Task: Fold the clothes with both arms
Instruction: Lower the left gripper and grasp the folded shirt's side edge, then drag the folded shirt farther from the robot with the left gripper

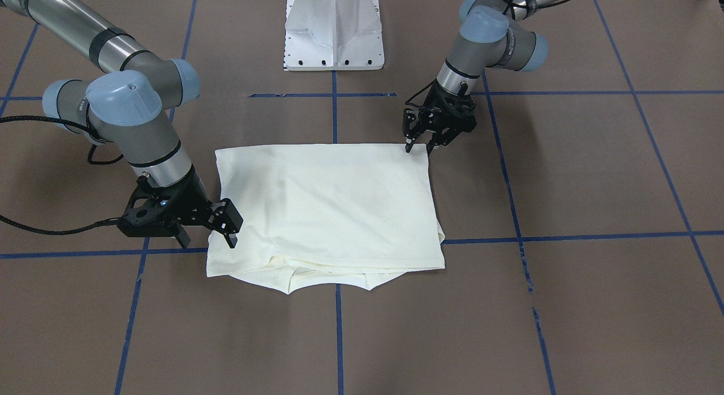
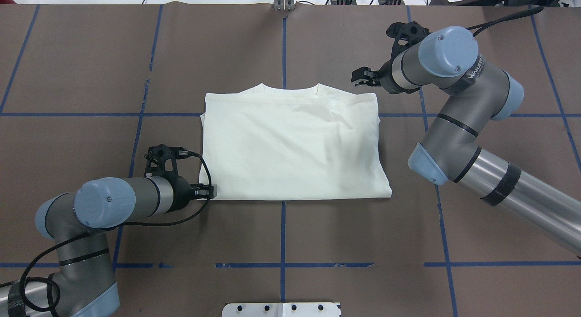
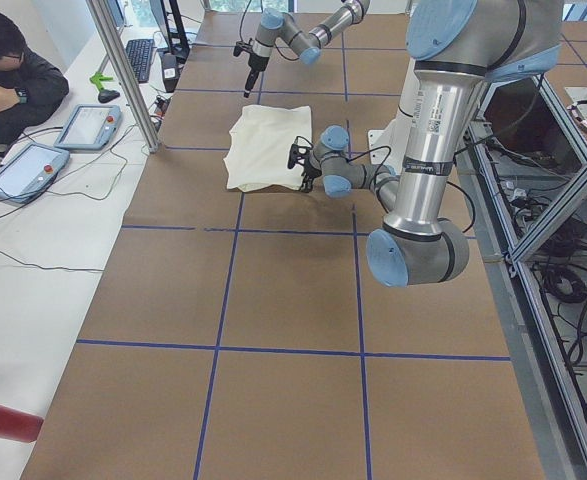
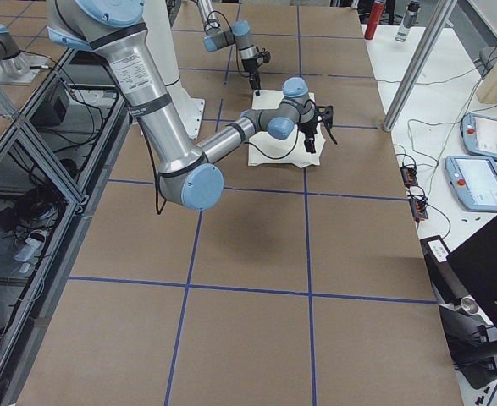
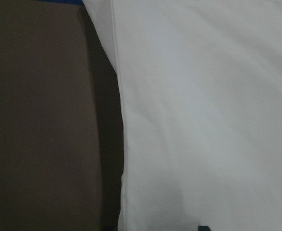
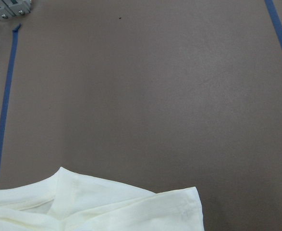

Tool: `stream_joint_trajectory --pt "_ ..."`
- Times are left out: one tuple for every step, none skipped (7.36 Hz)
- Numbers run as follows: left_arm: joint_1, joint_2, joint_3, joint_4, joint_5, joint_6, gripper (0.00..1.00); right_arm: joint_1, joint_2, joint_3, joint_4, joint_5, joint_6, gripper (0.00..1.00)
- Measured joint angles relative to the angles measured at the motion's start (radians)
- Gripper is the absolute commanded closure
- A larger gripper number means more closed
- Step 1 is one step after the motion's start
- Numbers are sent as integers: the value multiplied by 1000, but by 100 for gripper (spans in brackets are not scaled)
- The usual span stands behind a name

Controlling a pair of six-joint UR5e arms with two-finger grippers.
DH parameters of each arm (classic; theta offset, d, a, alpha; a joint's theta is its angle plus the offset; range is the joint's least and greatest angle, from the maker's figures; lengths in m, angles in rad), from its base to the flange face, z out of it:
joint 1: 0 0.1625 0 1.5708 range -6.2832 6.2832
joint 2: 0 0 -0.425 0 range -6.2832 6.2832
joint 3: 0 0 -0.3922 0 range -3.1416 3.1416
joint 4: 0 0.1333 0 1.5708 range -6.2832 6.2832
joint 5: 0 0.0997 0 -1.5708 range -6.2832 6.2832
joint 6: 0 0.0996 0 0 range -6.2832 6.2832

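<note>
Looking across the front-facing view, the folded shirt [image 1: 328, 208] lies flat on the table [image 1: 565, 185]. One corner sits between my parted left jaws, and the collar-end edge is just beside my right jaws, also spread. From overhead, the jaws flank opposite corners. My left wrist view shows the edge running ahead. The cloth is soft, light and layered; I judge pinching every layer at the corners holds best.
</note>
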Motion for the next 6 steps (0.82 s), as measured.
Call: stream_joint_trajectory --pt "0 7 -3 0 0 -1 100 0 0 0 0 0 1 0" --pt "-1 19 -11 4 1 4 100 0 0 -1 0 -1 2 0" --pt "-7 33 -27 18 2 32 100 -1 0 -2 0 -1 3 0" --pt "-28 43 -39 38 2 87 100 -1 0 -3 0 -1 3 0" --pt "-78 44 -36 59 1 162 100 -2 0 -4 1 -1 2 0" --pt "-154 27 -5 79 1 251 100 -2 0 -5 1 -1 2 0"
